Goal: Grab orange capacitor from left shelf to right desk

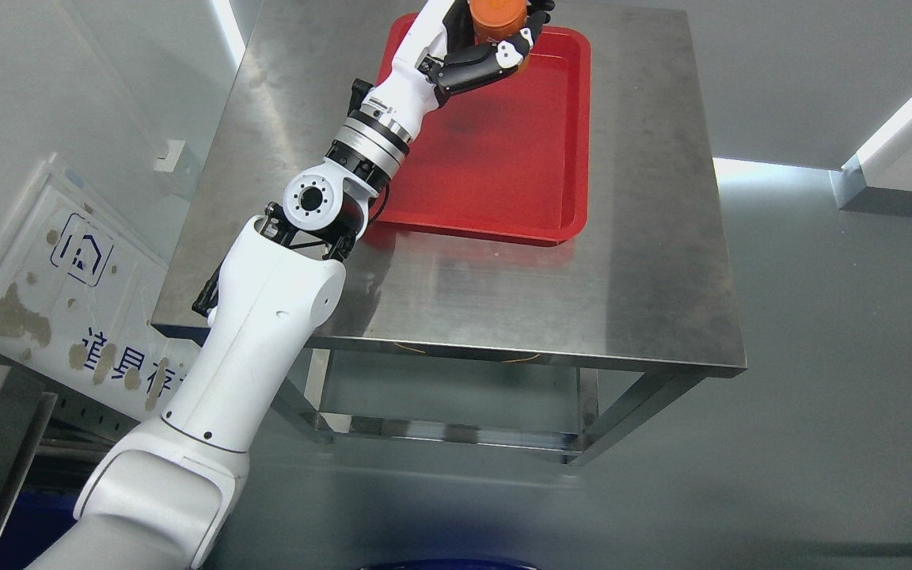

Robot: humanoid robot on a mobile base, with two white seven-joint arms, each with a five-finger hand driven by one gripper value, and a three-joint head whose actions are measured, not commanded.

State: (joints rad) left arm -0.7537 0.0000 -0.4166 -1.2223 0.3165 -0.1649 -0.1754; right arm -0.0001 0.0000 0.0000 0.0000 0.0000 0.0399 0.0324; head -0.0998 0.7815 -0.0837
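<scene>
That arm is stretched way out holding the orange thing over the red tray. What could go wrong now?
1. The left hand holds the capacitor above the tray; if it lets go from there, the capacitor might bounce or roll.
2. It hangs near the tray's far rim, so it could land outside, on the desk.
3. The capacitor is partly cut off at the picture's top edge, so the grip is hard to check.

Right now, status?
Left hand shut on orange capacitor, above red tray on steel desk. Right hand out of view. Tray bare beneath.
</scene>
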